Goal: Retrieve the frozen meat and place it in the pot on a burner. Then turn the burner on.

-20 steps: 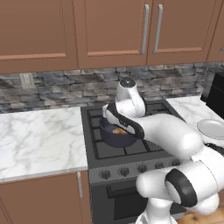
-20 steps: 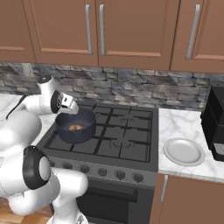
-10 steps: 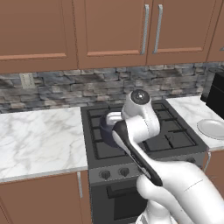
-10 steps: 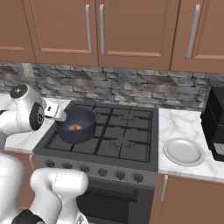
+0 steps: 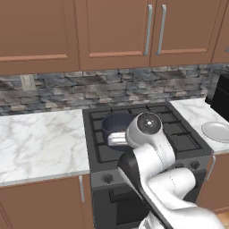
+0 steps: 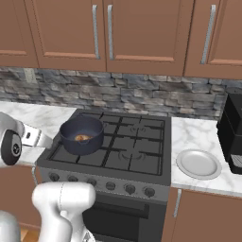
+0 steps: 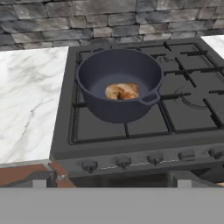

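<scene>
The dark blue-grey pot [image 7: 118, 83] stands on the front-left burner [image 7: 100, 127] of the black cooktop, also seen in the right base view as the pot [image 6: 82, 134]. The frozen meat [image 7: 123, 91], an orange-tan lump, lies on the pot's bottom; the meat [image 6: 82, 138] touches nothing else. My gripper [image 7: 111, 178] is open and empty, drawn back in front of the stove's edge and looking at the pot from the front. In the left base view my arm covers the near side of the pot [image 5: 115, 124].
A row of round knobs [image 7: 123, 163] runs along the stove front below the pot. White marble counter [image 7: 30, 100] lies left of the stove. A white plate [image 6: 198, 163] and a black appliance [image 6: 234, 132] stand on the right counter. Wooden cabinets hang above.
The arm has swung back from over the pot toward the stove's front-left edge. The gripper stays open; the meat rests in the pot throughout.
</scene>
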### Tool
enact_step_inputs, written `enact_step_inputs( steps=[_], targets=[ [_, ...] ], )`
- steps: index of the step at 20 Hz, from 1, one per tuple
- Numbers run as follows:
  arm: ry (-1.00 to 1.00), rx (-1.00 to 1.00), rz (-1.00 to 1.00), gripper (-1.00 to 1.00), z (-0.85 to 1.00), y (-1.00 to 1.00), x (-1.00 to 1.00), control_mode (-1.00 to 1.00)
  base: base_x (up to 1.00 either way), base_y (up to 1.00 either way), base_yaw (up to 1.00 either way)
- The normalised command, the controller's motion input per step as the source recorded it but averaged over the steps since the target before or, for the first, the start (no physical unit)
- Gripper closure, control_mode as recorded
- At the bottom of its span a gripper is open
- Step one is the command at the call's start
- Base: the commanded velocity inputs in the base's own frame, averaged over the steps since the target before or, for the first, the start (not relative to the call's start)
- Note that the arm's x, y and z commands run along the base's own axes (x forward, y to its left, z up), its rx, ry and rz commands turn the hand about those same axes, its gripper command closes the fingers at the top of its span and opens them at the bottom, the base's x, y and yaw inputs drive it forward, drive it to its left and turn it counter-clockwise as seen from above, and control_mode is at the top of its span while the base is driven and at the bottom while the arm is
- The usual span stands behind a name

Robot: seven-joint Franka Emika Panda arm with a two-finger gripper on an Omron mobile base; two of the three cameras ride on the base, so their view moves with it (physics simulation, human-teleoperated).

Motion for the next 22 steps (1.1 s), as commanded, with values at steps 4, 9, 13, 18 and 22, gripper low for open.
enact_step_inputs(
  steps=[4, 9, 13, 18, 22],
  targets=[
    [-0.12, 0.00, 0.00, -1.00, -0.02, 0.35, -0.78, -1.00, 0.00, 0.00, 0.00],
    [-0.17, 0.01, -0.02, -1.00, -0.09, 0.32, -0.54, -1.00, 0.00, 0.00, 0.00],
    [-0.17, 0.03, -0.02, -1.00, -0.34, 0.03, -0.47, -1.00, 0.00, 0.00, 0.00],
    [-0.38, 0.01, -0.02, -1.00, -0.59, -0.04, -0.45, -1.00, 0.00, 0.00, 0.00],
    [-0.10, 0.12, 0.00, -1.00, -0.64, 0.03, -0.01, -1.00, 0.00, 0.00, 0.00]
  ],
)
